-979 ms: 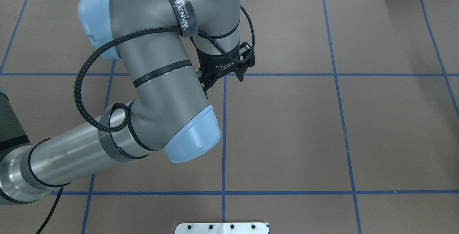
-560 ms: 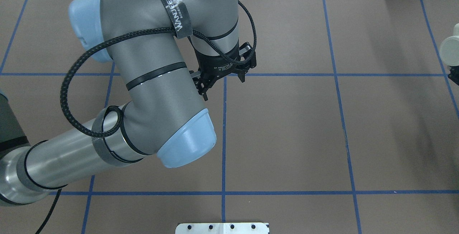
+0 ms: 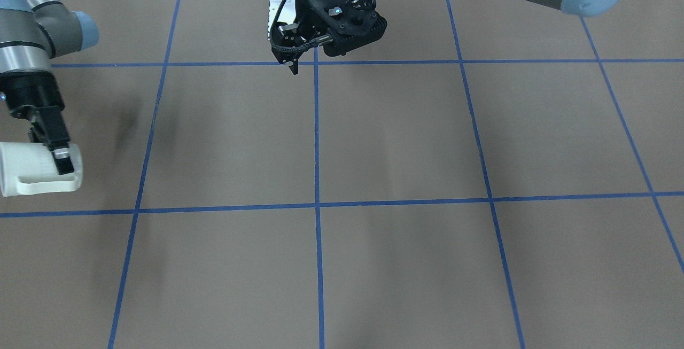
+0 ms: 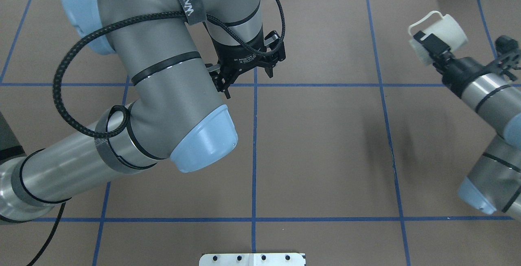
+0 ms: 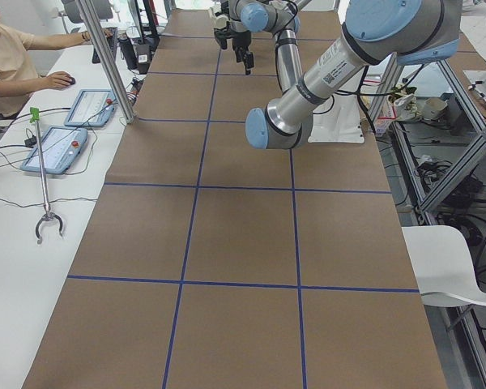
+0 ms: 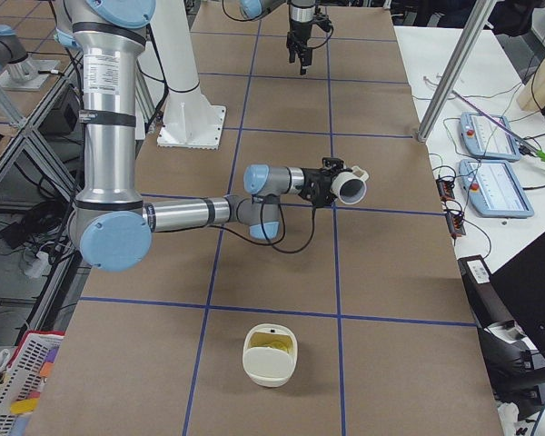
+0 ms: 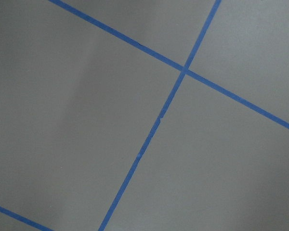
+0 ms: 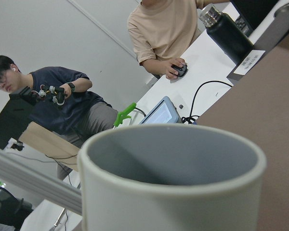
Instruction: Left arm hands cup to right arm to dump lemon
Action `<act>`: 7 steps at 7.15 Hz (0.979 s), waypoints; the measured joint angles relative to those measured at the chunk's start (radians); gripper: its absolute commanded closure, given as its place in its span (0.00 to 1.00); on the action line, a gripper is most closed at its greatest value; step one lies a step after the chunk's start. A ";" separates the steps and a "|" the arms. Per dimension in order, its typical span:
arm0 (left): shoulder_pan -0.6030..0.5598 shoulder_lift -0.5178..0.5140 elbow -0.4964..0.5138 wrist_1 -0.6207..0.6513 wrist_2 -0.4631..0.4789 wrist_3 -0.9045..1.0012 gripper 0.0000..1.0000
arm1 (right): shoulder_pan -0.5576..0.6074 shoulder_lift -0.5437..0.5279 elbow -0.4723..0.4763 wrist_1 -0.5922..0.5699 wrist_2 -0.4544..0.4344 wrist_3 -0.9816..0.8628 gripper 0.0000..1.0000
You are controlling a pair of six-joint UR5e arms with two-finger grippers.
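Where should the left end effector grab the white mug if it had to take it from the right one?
Probably the handle. The mug lies sideways in the air, the right end effector clamped on its rim, and the handle juts free toward the operators' side. The left end effector could drop from above, one finger through the loop.

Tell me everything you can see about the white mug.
The white mug has a squarish handle and a grey inside; it looks ceramic. It lies on its side in the air over the table's right end, handle turned away from the robot, its wall clamped in the jaws of the right gripper. Nothing shows inside.
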 measured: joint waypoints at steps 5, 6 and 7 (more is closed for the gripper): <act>-0.024 0.063 0.000 -0.091 -0.001 -0.001 0.00 | -0.259 0.365 0.101 -0.695 -0.312 -0.182 0.92; -0.030 0.067 0.006 -0.095 -0.003 0.001 0.00 | -0.296 0.408 0.105 -0.770 -0.341 -0.199 0.87; -0.042 0.069 0.009 -0.095 -0.015 0.002 0.00 | -0.323 0.441 0.106 -0.823 -0.356 -0.208 0.87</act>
